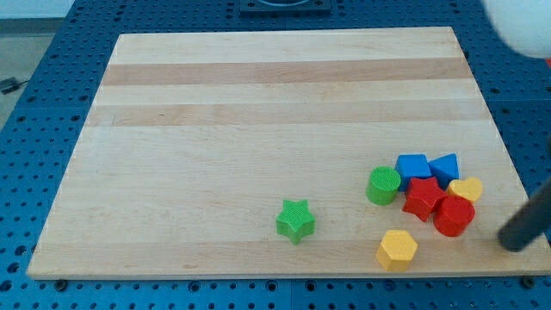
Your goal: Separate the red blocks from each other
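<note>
Two red blocks touch each other at the view's lower right: a red star [423, 197] and a red hexagon-like block [454, 215] just right of and below it. My tip [515, 241] is the lower end of a dark rod coming in from the view's right edge. It sits right of the red hexagon-like block, apart from it, near the board's right edge.
Around the red blocks stand a green cylinder [383, 185], two blue blocks [412, 166] [445, 167] and a yellow block [467, 189]. A yellow hexagon [397, 249] and a green star [296, 220] lie apart. The wooden board [258, 103] rests on a blue perforated table.
</note>
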`<state>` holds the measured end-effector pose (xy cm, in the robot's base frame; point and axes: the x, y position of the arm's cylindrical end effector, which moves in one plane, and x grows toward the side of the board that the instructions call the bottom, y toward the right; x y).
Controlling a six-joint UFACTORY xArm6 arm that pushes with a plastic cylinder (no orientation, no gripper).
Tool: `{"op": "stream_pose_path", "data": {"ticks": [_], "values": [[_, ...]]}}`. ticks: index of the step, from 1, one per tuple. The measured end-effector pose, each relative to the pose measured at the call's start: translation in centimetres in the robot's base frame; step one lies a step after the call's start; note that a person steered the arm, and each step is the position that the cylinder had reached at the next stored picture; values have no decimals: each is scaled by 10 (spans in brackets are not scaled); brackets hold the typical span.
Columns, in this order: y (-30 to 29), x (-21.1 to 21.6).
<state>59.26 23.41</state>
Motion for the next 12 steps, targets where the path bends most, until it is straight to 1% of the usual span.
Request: {"op": "stream_pose_path", "data": {"ticks": [1,3,5,6,7,8,9,11,12], "values": [[-44,-15],[-133,-63],[-207,-110],[-233,-116],[-247,-116],[-247,-118],[-228,-102],[-162,-84],[-146,-95]]}}
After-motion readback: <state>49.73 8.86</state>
